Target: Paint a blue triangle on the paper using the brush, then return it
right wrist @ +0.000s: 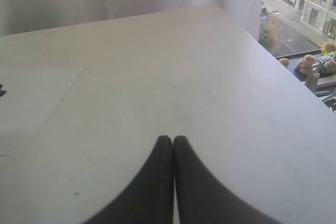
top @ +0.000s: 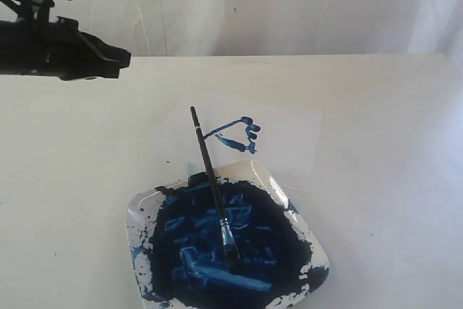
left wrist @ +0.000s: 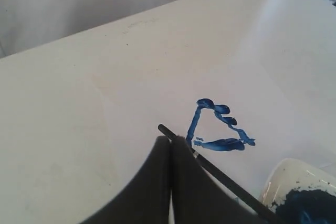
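Observation:
The brush (top: 210,175) lies free, its bristle end in the dark-blue paint and its black handle leaning over the dish rim toward the paper (top: 289,135). The blue triangle (top: 237,134) is a small rough outline on that paper, just right of the handle's upper part. My left gripper (top: 123,56) hangs high at the back left, clear of the brush. In the left wrist view that gripper (left wrist: 171,139) is shut and empty, and the brush (left wrist: 226,181) and triangle (left wrist: 218,127) show beyond it. My right gripper (right wrist: 173,139) is shut on nothing over bare table; it is outside the exterior view.
The white square dish (top: 134,215), full of dark-blue paint, sits at the table's front with splashes on its rim. The dish corner (left wrist: 278,182) shows in the left wrist view. A white wall backs the table, and the table's far edge (right wrist: 294,77) drops off beside the right gripper.

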You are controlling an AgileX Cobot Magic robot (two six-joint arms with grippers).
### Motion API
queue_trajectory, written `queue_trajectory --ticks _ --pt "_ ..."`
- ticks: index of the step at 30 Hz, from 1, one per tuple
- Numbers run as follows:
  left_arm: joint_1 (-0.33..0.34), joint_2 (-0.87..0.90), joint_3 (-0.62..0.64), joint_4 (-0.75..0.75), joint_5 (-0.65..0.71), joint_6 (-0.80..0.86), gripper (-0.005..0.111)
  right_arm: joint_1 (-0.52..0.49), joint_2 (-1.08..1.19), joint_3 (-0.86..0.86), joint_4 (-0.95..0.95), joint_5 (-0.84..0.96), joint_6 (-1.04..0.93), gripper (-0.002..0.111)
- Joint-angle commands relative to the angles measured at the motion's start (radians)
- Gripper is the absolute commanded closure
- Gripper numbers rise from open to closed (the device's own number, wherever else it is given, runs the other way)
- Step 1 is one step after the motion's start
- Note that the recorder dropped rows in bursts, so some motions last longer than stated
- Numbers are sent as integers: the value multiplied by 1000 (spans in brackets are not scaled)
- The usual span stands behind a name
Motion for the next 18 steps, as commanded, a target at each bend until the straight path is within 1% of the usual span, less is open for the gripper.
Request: queue_trajectory --ticks 1,11,12,15,18 --pt "0 -160 102 -8 -20 -16 107 2 -5 2 0 -1 -8 108" --pt "0 -527 326 -8 -14 -62 107 2 -5 2 0 -1 -8 108" --pt "0 -592 369 4 -14 -62 107 2 -5 2 0 -1 -8 108" --pt "0 -706 449 6 -90 -84 107 2 -5 2 0 -1 -8 108" --pt "0 -774 481 8 -147 -73 107 2 -5 2 0 -1 -8 108"
